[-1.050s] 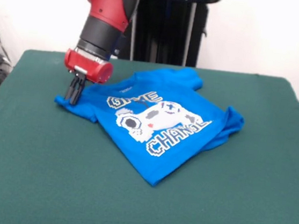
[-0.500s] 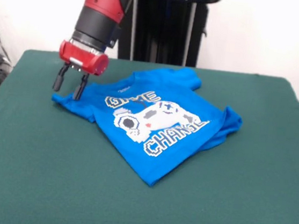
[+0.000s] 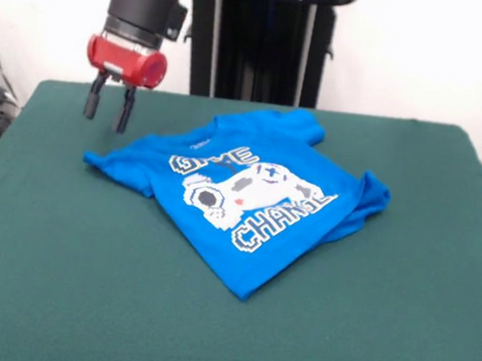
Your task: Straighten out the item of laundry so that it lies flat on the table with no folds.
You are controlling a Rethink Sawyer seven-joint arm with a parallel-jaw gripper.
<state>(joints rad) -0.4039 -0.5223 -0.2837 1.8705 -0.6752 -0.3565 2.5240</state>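
The blue T-shirt (image 3: pixel 248 199) lies near the middle of the frame, slightly toward the upper half, on the dark green counter (image 3: pixel 225 318). It sits at a slant, with one pointed corner reaching toward the lower centre and another toward the left. Its print faces up: a white-grey game controller with pixel lettering above and below it. The lettering is only partly readable, as the right end of the lower word runs into a crease. At the right side the cloth is doubled over itself in a fold, and what lies beneath that fold cannot be seen. A sleeve at the top of the shirt bunches up rather than lying flat.

The hand (image 3: pixel 105 108) hangs in the upper left of the frame, above and apart from the shirt's left corner, with green cloth showing below it. Its two dark fingers (image 3: pixel 91 101) point downward with a clear gap between them, and nothing is held.

Behind the counter a black stand (image 3: pixel 265 44) rises at top centre. At the frame's left and right edges some dark objects are cut off and hard to identify.
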